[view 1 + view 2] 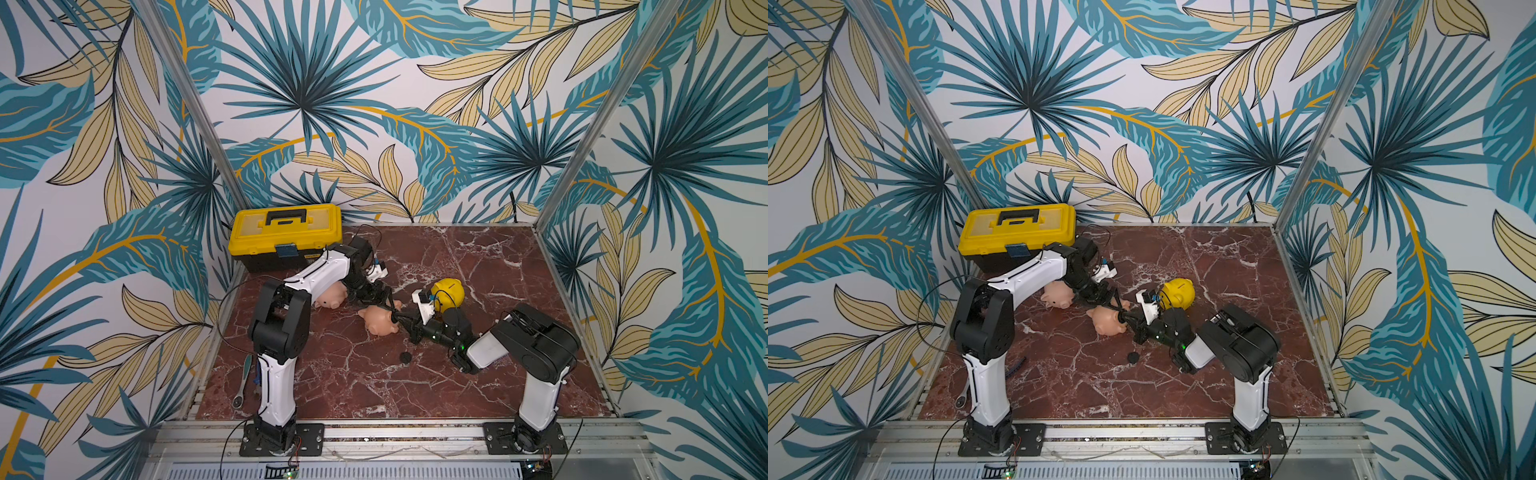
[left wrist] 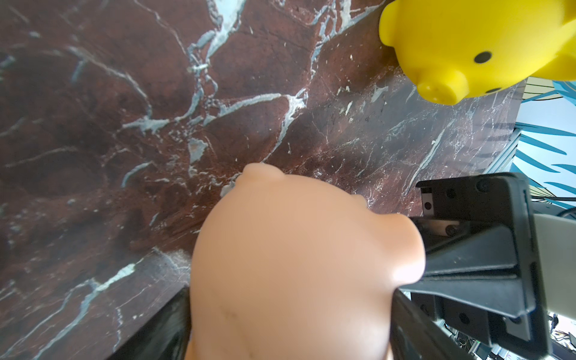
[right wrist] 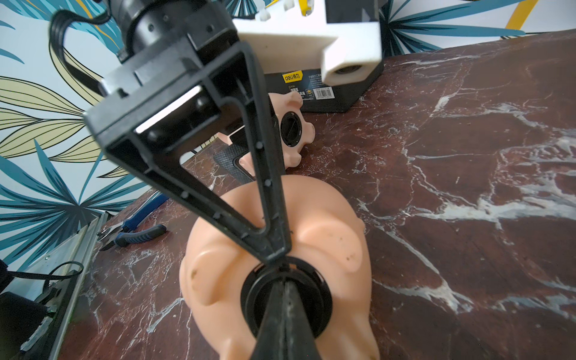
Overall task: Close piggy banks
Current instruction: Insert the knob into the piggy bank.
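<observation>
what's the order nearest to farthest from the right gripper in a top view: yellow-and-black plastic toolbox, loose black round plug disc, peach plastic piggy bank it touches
1. Peach plastic piggy bank, touching the right gripper.
2. Black round plug disc, toward the front edge.
3. Yellow-and-black plastic toolbox, back left corner.

Yellow-and-black toolbox (image 1: 286,239), ratchet wrench (image 1: 245,376) and small black disc (image 1: 405,356), well apart on marble tabletop (image 1: 498,270).

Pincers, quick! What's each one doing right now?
Left pincer: spread wide, holding a pink pig.
Right pincer: closed, tips in that pig's open plug hole.
</observation>
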Controlling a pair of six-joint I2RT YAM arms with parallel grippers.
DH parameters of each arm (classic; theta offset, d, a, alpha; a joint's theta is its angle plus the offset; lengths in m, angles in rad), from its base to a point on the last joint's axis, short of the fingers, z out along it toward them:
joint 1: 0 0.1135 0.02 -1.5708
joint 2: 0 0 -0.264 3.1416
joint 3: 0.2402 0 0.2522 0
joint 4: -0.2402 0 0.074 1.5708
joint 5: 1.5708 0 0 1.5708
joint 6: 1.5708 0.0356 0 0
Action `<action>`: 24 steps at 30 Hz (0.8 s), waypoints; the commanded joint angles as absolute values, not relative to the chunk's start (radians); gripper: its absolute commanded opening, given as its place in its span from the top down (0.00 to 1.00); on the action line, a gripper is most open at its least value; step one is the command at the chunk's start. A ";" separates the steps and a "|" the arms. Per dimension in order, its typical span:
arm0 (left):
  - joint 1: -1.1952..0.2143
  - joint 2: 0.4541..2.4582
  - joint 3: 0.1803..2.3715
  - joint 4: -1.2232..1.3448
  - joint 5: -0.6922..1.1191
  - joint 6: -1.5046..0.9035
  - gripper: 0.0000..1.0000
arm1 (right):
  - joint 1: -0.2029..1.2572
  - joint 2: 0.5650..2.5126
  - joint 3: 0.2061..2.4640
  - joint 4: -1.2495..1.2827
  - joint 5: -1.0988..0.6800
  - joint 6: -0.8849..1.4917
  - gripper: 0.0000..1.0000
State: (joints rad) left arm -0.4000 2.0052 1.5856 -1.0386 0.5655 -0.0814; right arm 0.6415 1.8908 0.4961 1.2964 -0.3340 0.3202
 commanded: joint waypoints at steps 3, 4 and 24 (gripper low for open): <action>-0.406 2.058 1.549 -1.065 0.571 -0.065 0.13 | 0.651 1.897 0.515 1.312 -0.339 0.303 1.00; -0.406 2.058 1.549 -1.065 0.571 -0.066 0.13 | 0.651 1.901 0.516 1.312 -0.338 0.304 1.00; -0.406 2.063 1.552 -1.065 0.570 -0.067 0.13 | 0.657 1.940 0.527 1.331 -0.295 0.428 1.00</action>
State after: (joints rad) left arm -0.3908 2.0102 1.5856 -1.0382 0.5728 -0.0944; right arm 0.6441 1.9404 0.5098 1.3613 -0.3241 0.3824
